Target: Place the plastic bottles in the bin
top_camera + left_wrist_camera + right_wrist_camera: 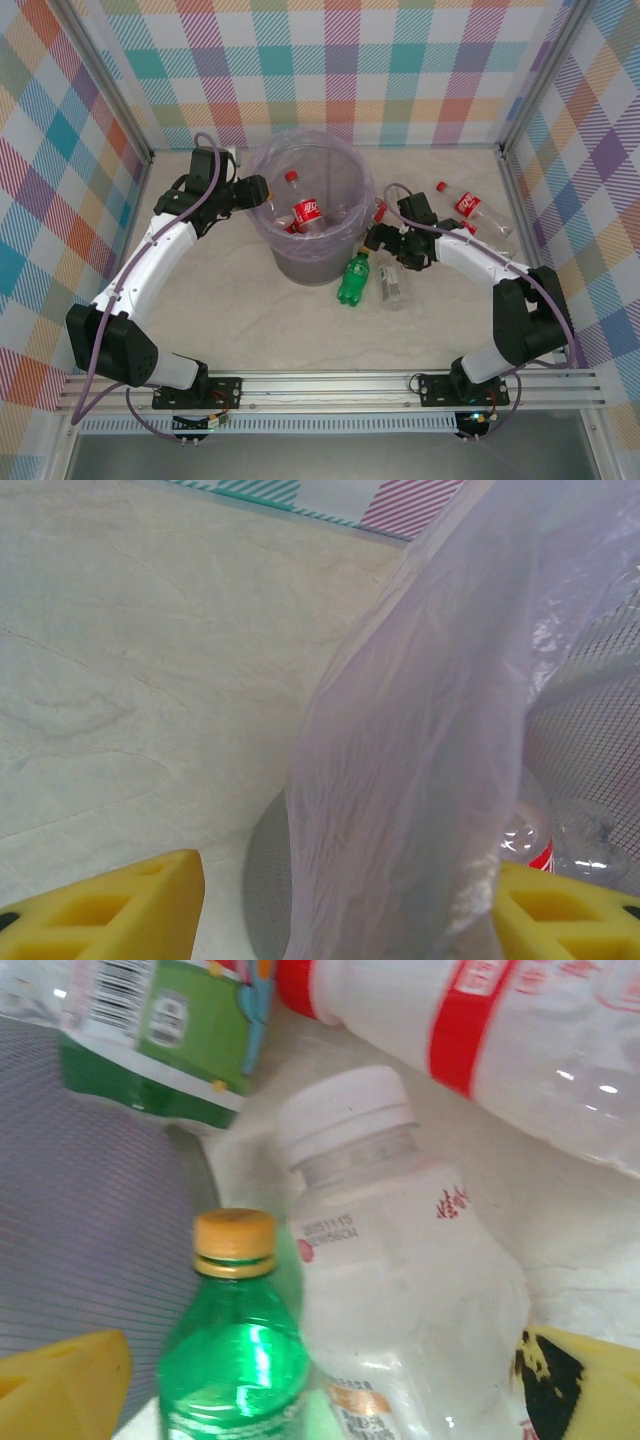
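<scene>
Right gripper (320, 1365) is wide open and empty, green bottle (235, 1360) and white-capped bottle (400, 1290) between its fingers, bin (80, 1190) just left of it; left gripper (350, 905) straddles the bin rim, grip unclear; we reckon we're at the pick, so next we centre on one bottle and close.

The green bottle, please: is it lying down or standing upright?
Lying down: the green bottle shows its whole length from above, beside the bin.

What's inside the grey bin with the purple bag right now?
Inside the round grey bin lined with a lavender bag: several clear plastic bottles, including a red-capped bottle with a red label. They cover the bottom, so anything beneath is hidden.
</scene>
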Action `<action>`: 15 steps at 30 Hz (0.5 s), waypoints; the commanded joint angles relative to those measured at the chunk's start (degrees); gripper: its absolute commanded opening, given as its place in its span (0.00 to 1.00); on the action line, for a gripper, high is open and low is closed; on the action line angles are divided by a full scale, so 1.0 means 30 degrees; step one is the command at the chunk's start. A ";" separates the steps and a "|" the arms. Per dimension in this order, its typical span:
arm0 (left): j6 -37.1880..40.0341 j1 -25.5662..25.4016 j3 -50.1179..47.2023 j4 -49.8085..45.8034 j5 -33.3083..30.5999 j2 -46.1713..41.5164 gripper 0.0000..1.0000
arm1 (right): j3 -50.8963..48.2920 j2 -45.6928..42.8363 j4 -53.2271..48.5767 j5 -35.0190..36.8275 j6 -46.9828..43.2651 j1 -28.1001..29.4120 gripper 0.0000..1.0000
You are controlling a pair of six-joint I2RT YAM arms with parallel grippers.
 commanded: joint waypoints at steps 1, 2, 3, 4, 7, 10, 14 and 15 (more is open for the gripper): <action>0.0578 -0.0055 -0.0242 -0.1064 -0.0130 -0.0004 0.62 | -0.0628 -0.0955 -0.1826 0.1198 -0.0631 -0.0029 0.98; 0.0575 -0.0025 -0.0246 -0.1106 -0.0115 0.0055 0.62 | -0.0807 -0.1029 -0.1832 0.1278 -0.0720 -0.0016 0.98; 0.0589 -0.0047 -0.0252 -0.1107 -0.0073 0.0047 0.61 | -0.1005 -0.1034 -0.1690 0.1294 -0.0684 -0.0057 0.98; 0.0578 -0.0032 -0.0247 -0.1100 -0.0072 0.0024 0.61 | -0.1101 -0.0945 -0.1601 0.1254 -0.0613 -0.0060 0.99; 0.0648 -0.0025 -0.0255 -0.1128 -0.0223 -0.0098 0.62 | -0.1166 -0.0424 -0.1524 0.1316 -0.0676 -0.0059 0.99; 0.0787 0.0004 -0.0226 -0.1159 -0.0508 -0.0203 0.62 | -0.1221 0.0073 -0.1435 0.1485 -0.0796 -0.0060 0.97; 0.0781 0.0092 -0.0224 -0.1165 -0.0298 -0.0205 0.62 | -0.1334 0.0771 -0.0555 0.1264 -0.0920 -0.0060 0.96; 0.0762 0.0092 -0.0210 -0.1158 -0.0250 -0.0192 0.62 | -0.1341 0.1023 -0.0280 0.1095 -0.0945 -0.0057 0.95</action>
